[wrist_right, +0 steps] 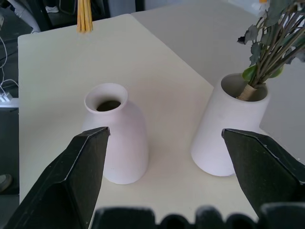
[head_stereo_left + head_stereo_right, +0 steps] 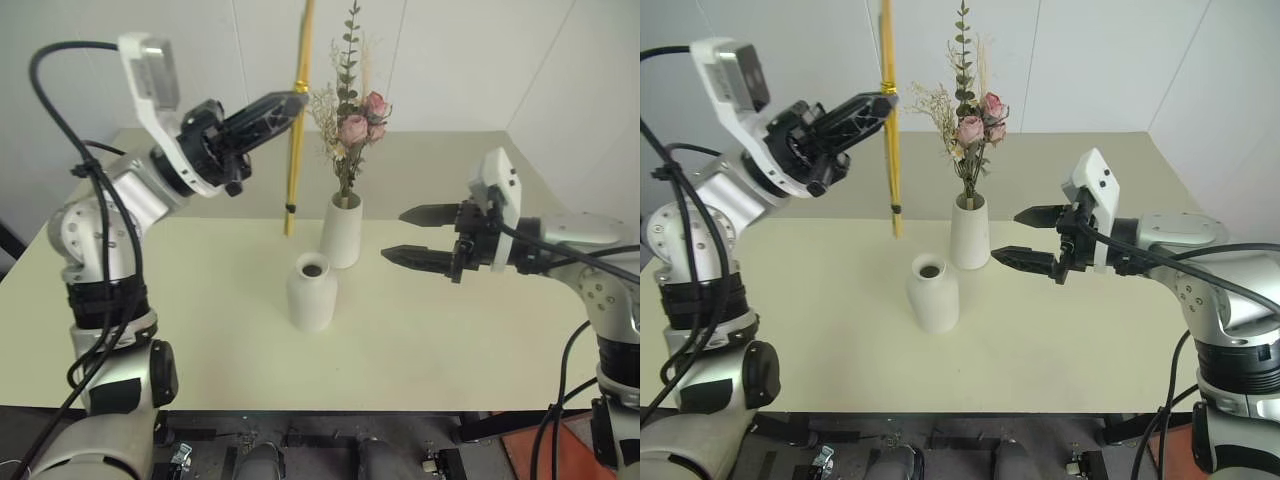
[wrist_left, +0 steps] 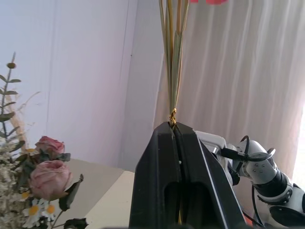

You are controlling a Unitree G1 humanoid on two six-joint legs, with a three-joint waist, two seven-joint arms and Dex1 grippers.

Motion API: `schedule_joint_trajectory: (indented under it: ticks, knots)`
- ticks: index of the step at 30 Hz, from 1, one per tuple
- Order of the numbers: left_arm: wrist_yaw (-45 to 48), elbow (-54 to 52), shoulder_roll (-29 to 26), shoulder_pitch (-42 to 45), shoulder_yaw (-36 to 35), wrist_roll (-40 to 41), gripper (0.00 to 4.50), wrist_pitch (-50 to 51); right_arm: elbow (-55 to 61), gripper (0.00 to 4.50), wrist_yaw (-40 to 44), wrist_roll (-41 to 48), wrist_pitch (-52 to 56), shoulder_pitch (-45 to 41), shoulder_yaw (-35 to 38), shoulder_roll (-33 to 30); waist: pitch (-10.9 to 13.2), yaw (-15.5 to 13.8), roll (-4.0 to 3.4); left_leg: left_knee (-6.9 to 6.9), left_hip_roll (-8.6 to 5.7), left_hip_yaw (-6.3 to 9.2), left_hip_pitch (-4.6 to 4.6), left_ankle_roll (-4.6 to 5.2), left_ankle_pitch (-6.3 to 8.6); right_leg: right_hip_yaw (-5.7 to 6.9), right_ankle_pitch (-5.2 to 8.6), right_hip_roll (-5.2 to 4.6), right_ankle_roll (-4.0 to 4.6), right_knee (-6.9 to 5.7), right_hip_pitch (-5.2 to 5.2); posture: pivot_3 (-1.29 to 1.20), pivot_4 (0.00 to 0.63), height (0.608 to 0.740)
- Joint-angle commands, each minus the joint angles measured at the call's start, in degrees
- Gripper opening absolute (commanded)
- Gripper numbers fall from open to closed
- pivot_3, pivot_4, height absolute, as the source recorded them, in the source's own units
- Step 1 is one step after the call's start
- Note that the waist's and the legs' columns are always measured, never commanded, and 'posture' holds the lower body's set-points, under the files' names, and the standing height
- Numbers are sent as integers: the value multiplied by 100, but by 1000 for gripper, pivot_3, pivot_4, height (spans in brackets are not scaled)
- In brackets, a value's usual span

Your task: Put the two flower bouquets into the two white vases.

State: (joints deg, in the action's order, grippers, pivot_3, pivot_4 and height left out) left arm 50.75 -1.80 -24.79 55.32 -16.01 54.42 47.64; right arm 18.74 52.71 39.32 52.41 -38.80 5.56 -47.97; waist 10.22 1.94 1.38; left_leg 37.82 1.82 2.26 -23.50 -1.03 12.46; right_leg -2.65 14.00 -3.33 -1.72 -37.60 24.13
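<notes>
A pale cream table [image 2: 420,340] is seen against a white panelled wall [image 2: 470,60]. A white curtain [image 3: 248,71] is hung beside the wall. A red-orange patch [image 2: 540,440] is glimpsed on the floor past the table's near right corner. Dark cables [image 1: 5,43] are laid beyond the table's near edge.

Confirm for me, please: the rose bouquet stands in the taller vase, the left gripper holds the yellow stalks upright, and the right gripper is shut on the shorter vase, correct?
Not quite. The right gripper is open and holds nothing; the right wrist view shows its fingers spread, clear of the shorter vase. The rest is correct: the rose bouquet stands in the taller vase, and the left gripper holds the yellow stalks upright.
</notes>
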Motion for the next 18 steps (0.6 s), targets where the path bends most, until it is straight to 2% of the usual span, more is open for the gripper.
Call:
schedule_joint_trajectory:
  ticks: [1,8,18]
  knots:
    - [207,-183,198,-249,309,-151,19,-428,249,4500,-39,92,-131,50,296,-104,0,25,0,0,0,0,3,0,0,-1,0,1,0,0,-3,0,150,740]
    - [602,-41,104,-680,601,-458,19,-768,449,4500,-156,197,-33,222,460,-170,0,44,0,-1,0,-2,3,0,0,-7,0,3,0,-1,2,0,150,740]
    - [608,-7,134,-1061,817,-767,19,-937,549,4500,-337,393,-5,340,598,-180,0,19,0,0,0,-2,4,0,0,-7,0,3,0,1,-2,0,150,740]
